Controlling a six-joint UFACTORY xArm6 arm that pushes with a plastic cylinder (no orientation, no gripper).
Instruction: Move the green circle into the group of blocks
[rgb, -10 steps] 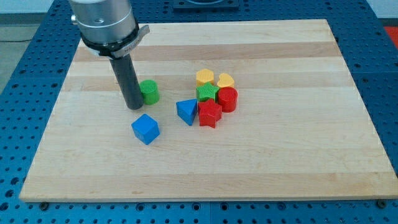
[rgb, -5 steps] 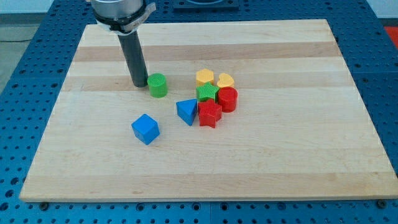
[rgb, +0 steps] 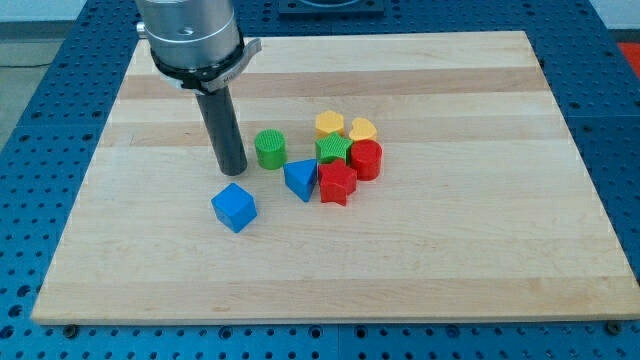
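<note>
my tip (rgb: 233, 170) bare rod, grips nothing, just left of green circle (rgb: 269, 149), behind it to shove rightward | green circle near the group, just left of green star (rgb: 333, 150), above blue triangle (rgb: 300, 179) | blue cube (rgb: 234, 207) below, apart

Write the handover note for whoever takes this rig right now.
Tool: my tip is on the board just to the view's left of the green circle, close beside it; contact can't be confirmed.
Things: the group sits to the view's right: blue triangle, green star, red star, red cylinder, two yellow blocks. A blue cube lies apart, toward the view's bottom.
Done: green circle is near the blue triangle, a small gap remains.
Left: push it rightward until it joins the group.
</note>
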